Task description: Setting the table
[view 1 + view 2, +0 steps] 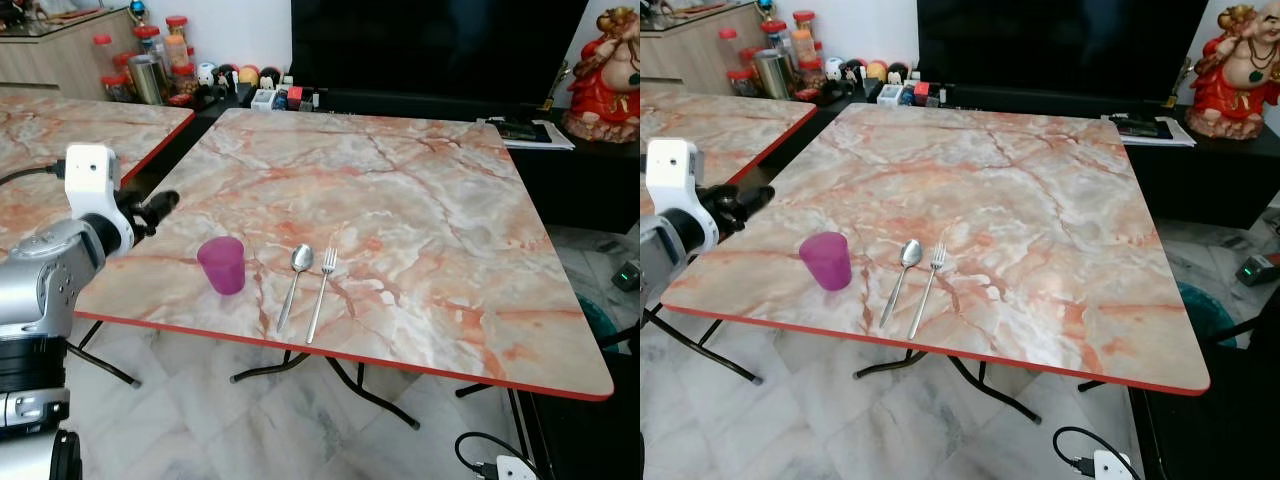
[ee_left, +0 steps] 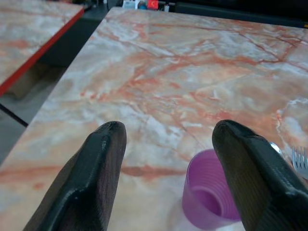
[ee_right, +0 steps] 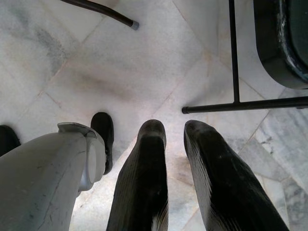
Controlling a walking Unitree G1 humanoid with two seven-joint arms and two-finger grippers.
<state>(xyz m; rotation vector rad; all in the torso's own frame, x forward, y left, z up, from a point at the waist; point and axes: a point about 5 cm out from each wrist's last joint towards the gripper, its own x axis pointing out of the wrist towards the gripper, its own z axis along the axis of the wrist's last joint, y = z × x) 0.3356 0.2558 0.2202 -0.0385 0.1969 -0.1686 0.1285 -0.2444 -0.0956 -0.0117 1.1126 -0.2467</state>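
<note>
A translucent purple cup (image 1: 222, 264) stands upright near the front left edge of the marble table (image 1: 420, 190). Just right of it a spoon (image 1: 296, 280) and a fork (image 1: 322, 290) lie side by side. My left gripper (image 1: 160, 208) hovers at the table's left edge, left of the cup and apart from it. In the left wrist view its fingers (image 2: 103, 159) are spread open and empty, with the cup (image 2: 209, 192) a little ahead near the right finger. My right gripper (image 3: 174, 129) hangs idle over the floor, fingers nearly together, holding nothing.
A second marble table (image 1: 60, 130) stands close on the left across a narrow gap. Behind are a dark TV console with jars (image 1: 160, 60) and a red statue (image 1: 605, 70). My white right wrist camera and its cable are above the tiled floor at the front right.
</note>
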